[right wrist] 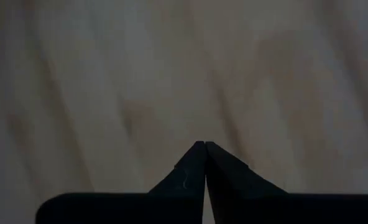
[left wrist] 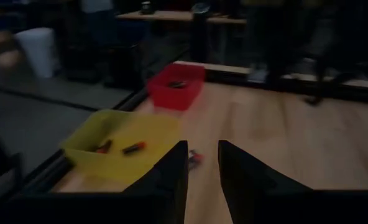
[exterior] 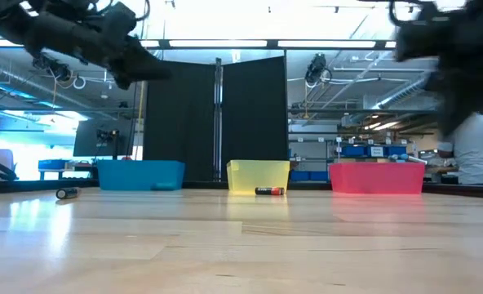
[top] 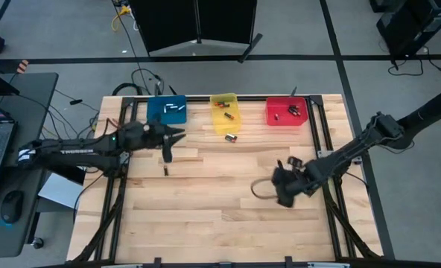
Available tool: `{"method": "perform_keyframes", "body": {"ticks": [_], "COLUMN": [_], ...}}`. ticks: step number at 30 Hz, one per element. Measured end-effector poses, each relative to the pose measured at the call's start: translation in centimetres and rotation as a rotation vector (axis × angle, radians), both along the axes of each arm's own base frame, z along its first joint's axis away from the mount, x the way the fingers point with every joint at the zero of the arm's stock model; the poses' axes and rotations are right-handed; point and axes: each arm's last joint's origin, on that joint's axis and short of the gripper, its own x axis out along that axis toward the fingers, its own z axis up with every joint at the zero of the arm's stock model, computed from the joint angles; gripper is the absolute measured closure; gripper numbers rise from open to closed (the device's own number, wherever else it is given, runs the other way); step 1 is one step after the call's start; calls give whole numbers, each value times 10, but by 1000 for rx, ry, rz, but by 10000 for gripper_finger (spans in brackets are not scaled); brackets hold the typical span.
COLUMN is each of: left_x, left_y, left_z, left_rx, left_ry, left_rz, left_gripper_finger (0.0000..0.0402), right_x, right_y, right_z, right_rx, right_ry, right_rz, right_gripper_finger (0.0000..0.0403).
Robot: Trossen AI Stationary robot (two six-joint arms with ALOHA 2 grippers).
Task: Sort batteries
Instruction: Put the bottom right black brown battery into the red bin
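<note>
Top-down and table-level views of a wooden table point(top: 205, 216) at whose far edge three bins are standing in a row: a blue bin point(top: 166, 109), a yellow bin point(top: 225, 112) and a red bin point(top: 287, 112). Batteries are lying in all three; the blue bin is holding pale cells point(top: 174, 106), the yellow bin reddish-tipped cells point(left wrist: 134, 147), and the red bin dark cells point(top: 293, 112). Three batteries are resting loose on the bare wood: two point(top: 231, 138) lying side by side just in front of the yellow bin, one of them seen in the low view as a dark cylinder with a reddish-orange end, and a third point(top: 166, 172) lying nearer the table's left side, in front of the blue bin and apart from it. The left gripper point(top: 177, 134) is hovering above the table just in front of the blue bin, pointing toward the yellow bin; its wrist view is showing the two fingers point(left wrist: 171, 180) standing apart with a clear gap and nothing between them. The right gripper point(top: 284, 181) is sitting over the right half of the table, well in front of the red bin; its fingertips point(right wrist: 196, 163) are pressing together over bare wood, and no object is showing between them, though the blur of that view is leaving a very small item possibly unseen. In the low view, a person in a pale shirt point(exterior: 480, 151) is standing beyond the table, behind the red bin.
</note>
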Motion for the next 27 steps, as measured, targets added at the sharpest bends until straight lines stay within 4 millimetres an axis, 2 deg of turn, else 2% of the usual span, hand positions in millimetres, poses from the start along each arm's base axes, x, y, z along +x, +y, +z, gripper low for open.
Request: {"method": "perform_keyframes", "body": {"ticks": [6,11,21,27], "left_x": [2,3,3,3], "left_y": [-18,-24,-25,-25], "left_z": [-8,-9,-10,-10], "left_rx": [32,79,101,102], "left_ry": [-19,1,13,15], "left_rz": [-71,-40,-42,-42], "left_gripper_finger": [308,308,308,308], "right_x": [-30,-45,-68,-79], "right_y": [29,44,40,38], "right_z": [-2,-8,-33,-43], "right_rx": [42,95,74,61], "right_ry": [159,204,344,401], "right_rz": [184,227,278,358], "right_gripper_finger": [362,334,255,231]}}
